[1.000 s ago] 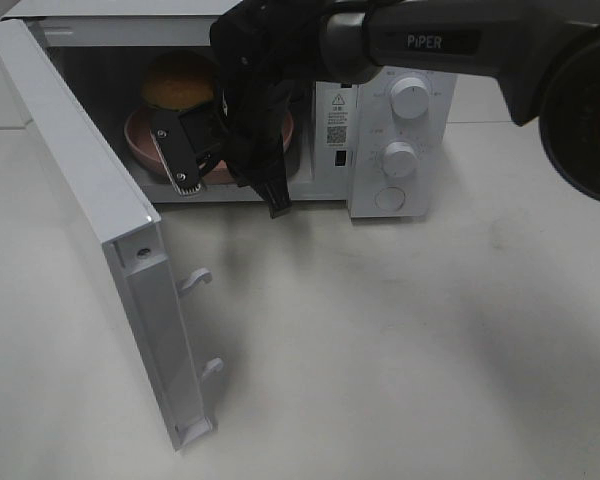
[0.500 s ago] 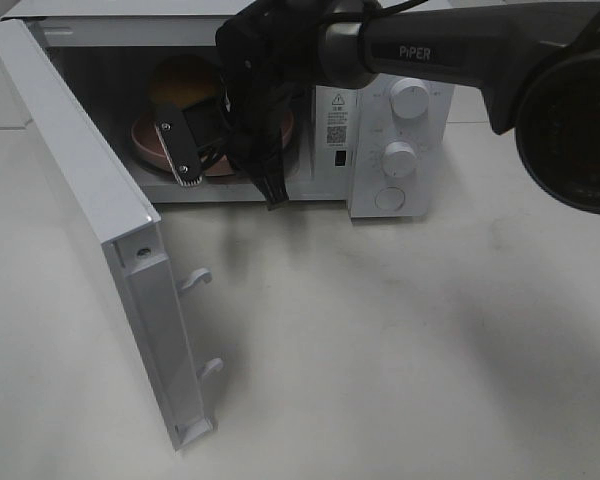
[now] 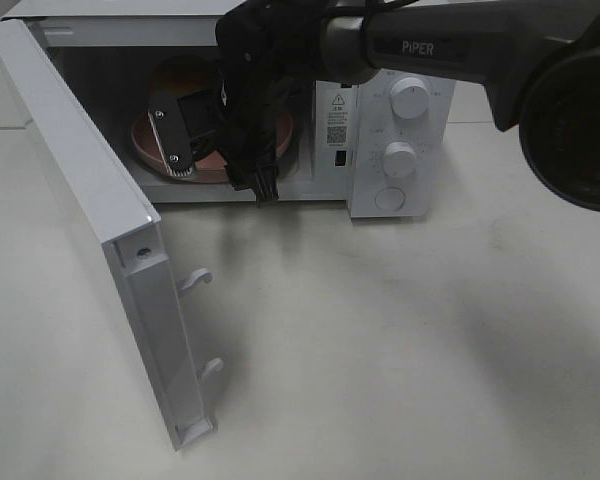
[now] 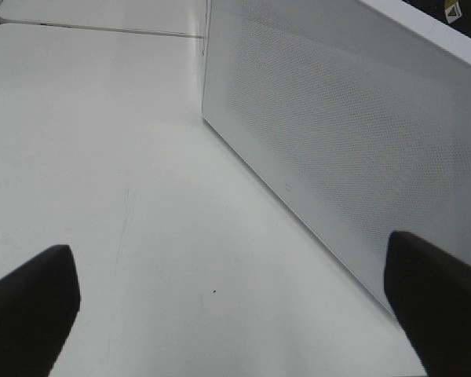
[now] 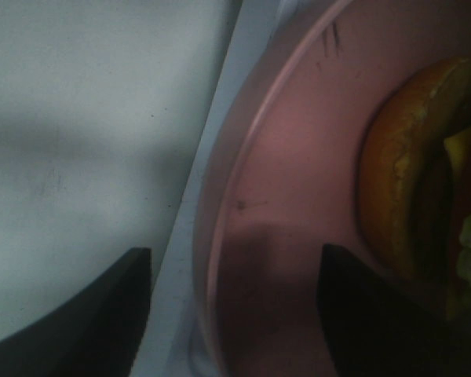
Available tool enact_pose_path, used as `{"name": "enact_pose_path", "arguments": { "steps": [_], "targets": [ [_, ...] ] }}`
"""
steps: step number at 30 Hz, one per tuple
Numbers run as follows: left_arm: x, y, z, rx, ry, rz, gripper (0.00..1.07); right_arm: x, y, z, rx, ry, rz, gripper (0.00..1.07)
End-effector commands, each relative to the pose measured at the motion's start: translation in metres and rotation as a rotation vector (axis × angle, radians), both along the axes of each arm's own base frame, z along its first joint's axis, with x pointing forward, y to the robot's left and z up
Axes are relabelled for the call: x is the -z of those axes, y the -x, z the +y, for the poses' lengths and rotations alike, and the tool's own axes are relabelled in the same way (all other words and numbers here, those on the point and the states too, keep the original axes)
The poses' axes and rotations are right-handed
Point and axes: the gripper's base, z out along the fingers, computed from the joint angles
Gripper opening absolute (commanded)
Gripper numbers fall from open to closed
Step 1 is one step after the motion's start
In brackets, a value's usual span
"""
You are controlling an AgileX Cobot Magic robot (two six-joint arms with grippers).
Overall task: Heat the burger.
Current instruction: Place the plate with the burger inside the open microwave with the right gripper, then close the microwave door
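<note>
The burger [image 5: 404,169], with an orange-brown bun, lies on a pink plate [image 5: 298,157] inside the open microwave [image 3: 400,110]. From the high camera only a bit of its bun [image 3: 177,76] shows behind my right arm, above the plate [image 3: 143,140]. My right gripper [image 3: 215,165] reaches into the oven's mouth and is open, its fingers [image 5: 86,314] spread to either side of the plate's near rim without clamping it. My left gripper [image 4: 231,314] is open and empty over the table, next to the outer face of the door [image 4: 337,141].
The microwave door [image 3: 90,200] is swung wide open to the left, its latch hooks [image 3: 195,280] sticking out over the table. Two dials [image 3: 410,98] and a button sit on the control panel at the right. The white table [image 3: 400,340] stretches out in front.
My right gripper's fingers have spread apart and let go of the plate's rim. The plate with the burger has moved a little to the right in the oven.
</note>
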Motion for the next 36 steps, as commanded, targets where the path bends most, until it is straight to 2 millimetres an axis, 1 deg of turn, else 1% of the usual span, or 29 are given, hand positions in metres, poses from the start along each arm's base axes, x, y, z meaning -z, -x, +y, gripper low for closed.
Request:
{"name": "enact_pose_path", "arguments": {
  "steps": [1,5,12,13,15,18,19,21,22,24,25,26,29,31,32,34,36],
  "targets": [
    [0.0,0.003,0.0,0.001,0.007,-0.022,0.98,-0.003,0.006,-0.005,0.011,-0.013,0.011,0.64],
    [0.0,0.003,0.0,0.001,0.007,-0.022,0.98,-0.004,0.011,-0.008,0.0,-0.027,0.001,0.64],
    [0.0,0.003,0.0,0.001,0.007,-0.022,0.98,-0.014,0.027,-0.02,-0.015,-0.036,-0.008,0.64],
    [0.0,0.003,0.0,0.001,0.007,-0.022,0.98,-0.014,0.027,-0.02,-0.015,-0.036,-0.008,0.64],
    [0.0,0.003,0.0,0.001,0.007,-0.022,0.98,-0.014,0.038,-0.029,-0.014,-0.014,0.017,0.64],
    [0.0,0.003,0.0,0.001,0.007,-0.022,0.98,-0.015,0.041,-0.032,-0.014,-0.01,0.021,0.64],
    [0.0,0.003,0.0,0.001,0.007,-0.022,0.98,-0.015,0.047,-0.037,-0.016,0.001,0.029,0.64],
    [0.0,0.003,0.0,0.001,0.007,-0.022,0.98,-0.016,0.049,-0.039,-0.017,0.006,0.032,0.64],
    [0.0,0.003,0.0,0.001,0.007,-0.022,0.98,-0.017,0.056,-0.044,-0.015,0.018,0.046,0.64],
    [0.0,0.003,0.0,0.001,0.007,-0.022,0.98,-0.019,0.058,-0.047,-0.015,0.019,0.047,0.64],
    [0.0,0.003,0.0,0.001,0.007,-0.022,0.98,-0.02,0.064,-0.052,-0.011,0.024,0.057,0.64],
    [0.0,0.003,0.0,0.001,0.007,-0.022,0.98,-0.022,0.07,-0.056,0.002,0.02,0.067,0.64],
    [0.0,0.003,0.0,0.001,0.007,-0.022,0.98,-0.024,0.073,-0.059,0.012,0.015,0.072,0.64],
    [0.0,0.003,0.0,0.001,0.007,-0.022,0.98,-0.03,0.081,-0.066,0.058,-0.014,0.086,0.64],
    [0.0,0.003,0.0,0.001,0.007,-0.022,0.98,-0.03,0.081,-0.066,0.058,-0.014,0.086,0.64],
    [0.0,0.003,0.0,0.001,0.007,-0.022,0.98,-0.038,0.093,-0.075,0.117,-0.052,0.104,0.64],
    [0.0,0.003,0.0,0.001,0.007,-0.022,0.98,-0.041,0.097,-0.078,0.134,-0.063,0.109,0.64]
  ]
}}
